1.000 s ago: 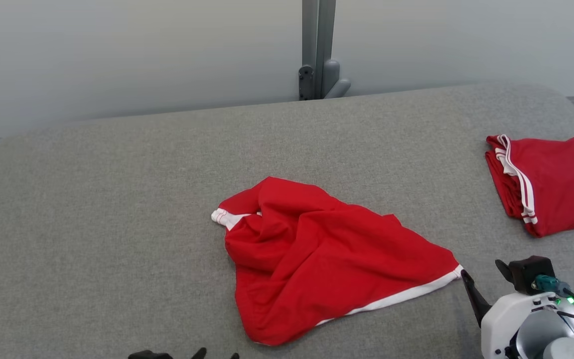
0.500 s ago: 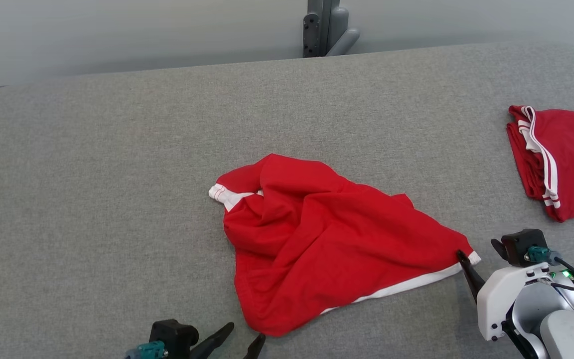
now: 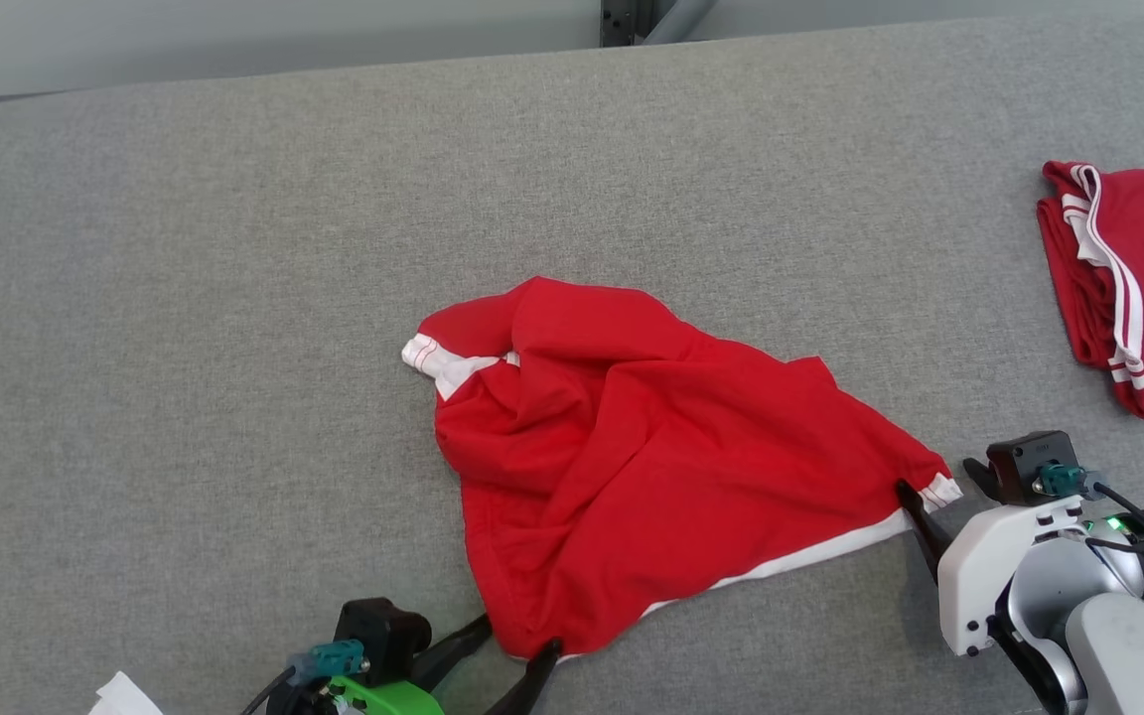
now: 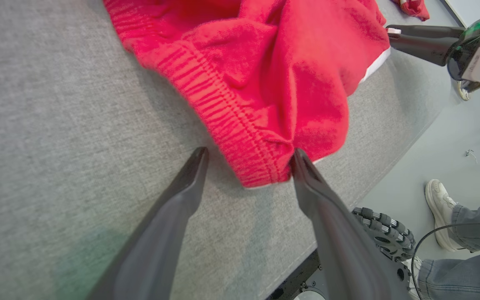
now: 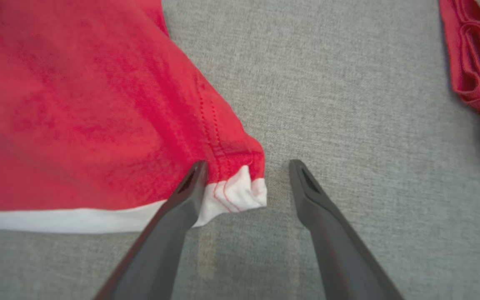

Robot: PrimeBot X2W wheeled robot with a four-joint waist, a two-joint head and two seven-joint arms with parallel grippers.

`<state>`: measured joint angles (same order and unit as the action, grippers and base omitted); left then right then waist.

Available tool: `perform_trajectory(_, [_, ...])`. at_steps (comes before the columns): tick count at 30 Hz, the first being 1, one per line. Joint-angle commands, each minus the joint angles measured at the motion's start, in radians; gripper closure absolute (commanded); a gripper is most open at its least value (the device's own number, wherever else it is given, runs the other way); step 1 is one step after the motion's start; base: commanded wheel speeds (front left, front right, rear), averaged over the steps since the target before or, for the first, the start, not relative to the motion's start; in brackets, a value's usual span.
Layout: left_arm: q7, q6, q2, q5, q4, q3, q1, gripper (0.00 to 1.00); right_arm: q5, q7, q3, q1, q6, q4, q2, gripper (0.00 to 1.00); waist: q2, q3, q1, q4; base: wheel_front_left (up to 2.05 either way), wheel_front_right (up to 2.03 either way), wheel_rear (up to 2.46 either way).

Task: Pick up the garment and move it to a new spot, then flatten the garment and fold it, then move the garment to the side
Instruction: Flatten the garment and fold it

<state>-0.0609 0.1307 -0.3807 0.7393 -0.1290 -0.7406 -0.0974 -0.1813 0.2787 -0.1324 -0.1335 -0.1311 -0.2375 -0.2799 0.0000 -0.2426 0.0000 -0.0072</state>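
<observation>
Currently the left gripper [image 4: 250,154] and right gripper [image 5: 247,164] stand open astride the garment [image 3: 651,467] corners. A shallow bite may let it slip during lifting.

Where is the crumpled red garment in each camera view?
Head view: crumpled red garment, centre of the table.
Left wrist view: the garment, top centre.
Right wrist view: the garment, left half.
Shared landmark: the folded red garment, toward the right in every view.
</observation>
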Motion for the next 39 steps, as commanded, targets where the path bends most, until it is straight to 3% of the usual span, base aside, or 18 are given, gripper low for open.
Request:
perform_trajectory(1, [0.003,0.0,-0.012,0.011,-0.005,-0.012,-0.022,0.0,-0.008,0.018,-0.009,-0.005,0.001,-0.002,-0.003,0.0,0.0,-0.025,0.0,0.0,0.0,0.0,0.0])
perform_trajectory(4, [0.013,0.0,-0.023,0.029,-0.013,-0.041,-0.038,0.0,-0.027,0.04,-0.02,0.001,0.001,0.002,-0.009,0.0,0.0,-0.036,0.0,0.002,0.0,0.0,0.0])
perform_trajectory(6, [0.022,0.0,-0.03,0.04,-0.017,-0.059,-0.048,0.22,-0.038,0.046,-0.028,0.004,0.0,0.011,-0.012,0.5,0.0,-0.04,0.0,0.004,0.0,0.0,0.0])
perform_trajectory(7, [0.026,0.0,-0.032,0.05,-0.017,-0.071,-0.052,0.59,-0.048,0.047,-0.035,0.006,0.0,0.017,-0.015,1.0,0.0,-0.041,0.0,0.004,0.0,0.0,0.0])
perform_trajectory(8, [0.032,0.0,-0.036,0.054,-0.018,-0.082,-0.059,0.85,-0.058,0.051,-0.041,0.006,0.0,0.021,-0.019,1.0,0.0,-0.042,0.0,0.005,0.0,0.0,0.0])
perform_trajectory(9, [0.037,0.0,-0.04,0.055,-0.02,-0.089,-0.064,1.0,-0.066,0.053,-0.043,0.007,0.0,0.025,-0.022,1.0,0.0,-0.041,0.0,0.006,0.0,0.0,0.0])
perform_trajectory(14, [0.061,0.0,-0.065,0.087,-0.01,-0.124,-0.089,1.0,-0.102,0.064,-0.032,0.013,0.001,0.067,-0.046,1.0,0.0,-0.023,0.0,0.009,0.0,0.0,0.0])
perform_trajectory(18, [0.1,-0.001,-0.089,0.114,0.045,-0.094,-0.085,1.0,-0.157,0.072,0.007,0.04,0.001,0.167,-0.051,1.0,0.0,0.006,0.0,0.014,0.0,0.0,0.0])
perform_trajectory(23, [0.118,-0.028,-0.16,0.152,0.248,-0.018,-0.07,1.0,-0.296,0.116,0.106,0.088,0.001,0.408,-0.049,1.0,0.0,0.016,0.0,0.019,0.0,0.0,0.0])
perform_trajectory(27, [0.08,-0.046,-0.249,0.187,0.469,0.07,-0.131,1.0,-0.38,0.189,0.221,0.069,0.001,0.618,-0.038,1.0,0.0,-0.011,0.0,0.025,0.0,0.0,0.0])
perform_trajectory(31, [-0.019,-0.048,-0.345,0.251,0.618,0.18,-0.268,1.0,-0.463,0.295,0.317,-0.057,0.001,0.743,-0.017,1.0,0.0,-0.075,0.0,0.028,0.0,0.0,0.0])
perform_trajectory(34, [-0.113,-0.041,-0.386,0.315,0.634,0.252,-0.433,1.0,-0.462,0.369,0.359,-0.227,0.001,0.736,-0.015,1.0,0.0,-0.138,0.0,0.024,0.0,0.0,0.0])
perform_trajectory(36, [-0.182,-0.034,-0.392,0.353,0.593,0.285,-0.576,1.0,-0.454,0.411,0.362,-0.376,0.001,0.681,0.0,1.0,0.0,-0.189,0.0,0.021,0.0,0.0,0.0])
perform_trajectory(39, [-0.283,-0.029,-0.349,0.396,0.478,0.296,-0.807,1.0,-0.4,0.446,0.345,-0.628,0.001,0.563,0.037,1.0,0.0,-0.271,0.0,0.012,0.0,0.0,0.0])
